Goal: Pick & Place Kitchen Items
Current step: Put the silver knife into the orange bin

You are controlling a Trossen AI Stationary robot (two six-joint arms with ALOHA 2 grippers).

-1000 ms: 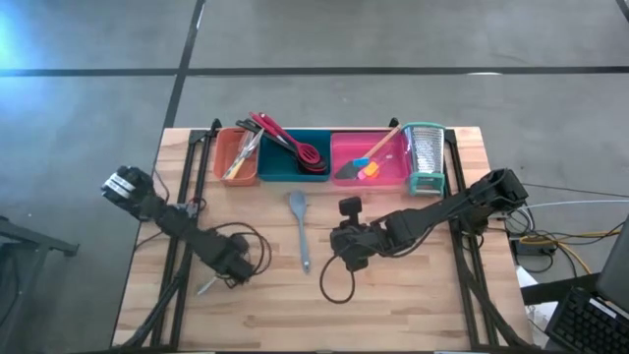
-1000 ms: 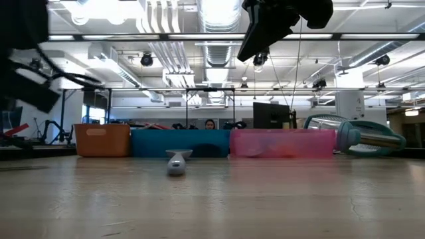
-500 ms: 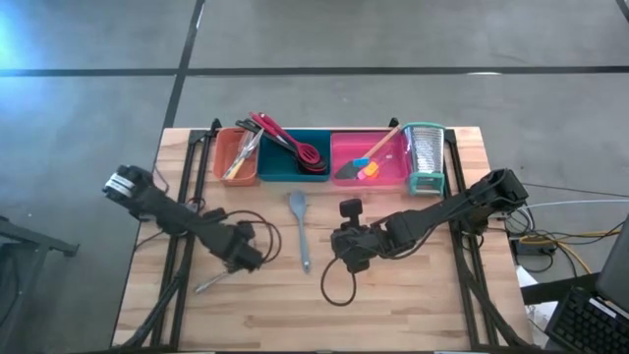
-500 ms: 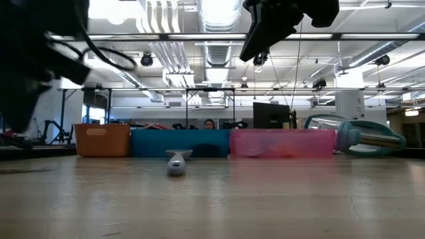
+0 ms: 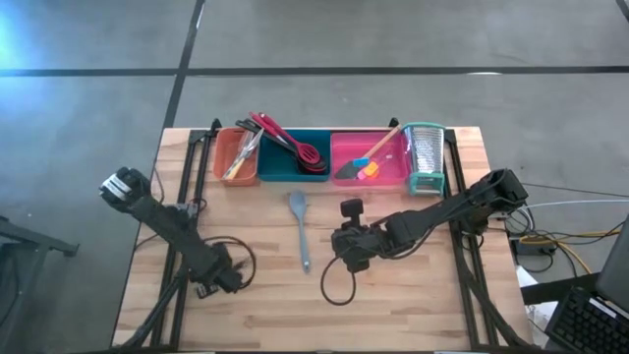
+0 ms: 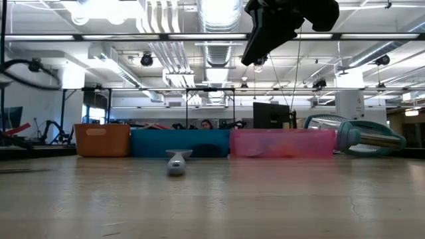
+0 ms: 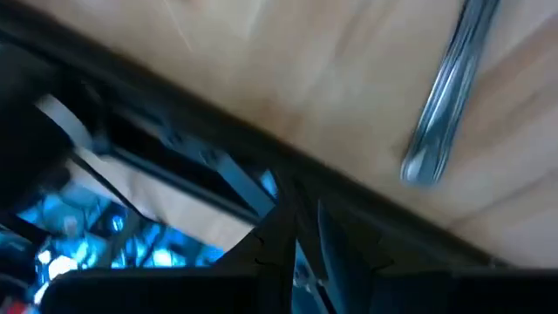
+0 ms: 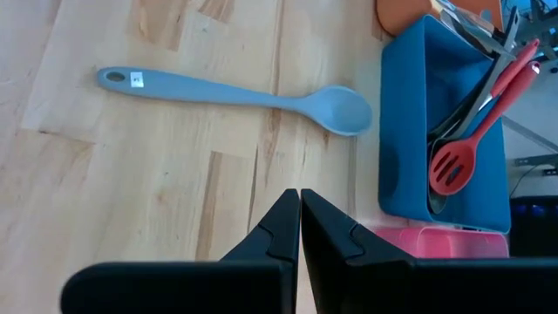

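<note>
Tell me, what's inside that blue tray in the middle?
The teal tray holds long-handled utensils: a red slotted spatula, a red handle and some dark or metal ones lying across each other. Some of their lower parts and part of the tray's floor are hidden behind its wall and the pile.

A grey long-handled spoon (image 5: 299,228) lies flat on the wooden table, bowl toward the trays. Red and black slotted spoons (image 5: 295,146) lean in the teal tray, metal utensils (image 5: 239,155) in the orange tray, and a black spatula with small orange and blue tools (image 5: 365,165) in the pink tray.
</note>
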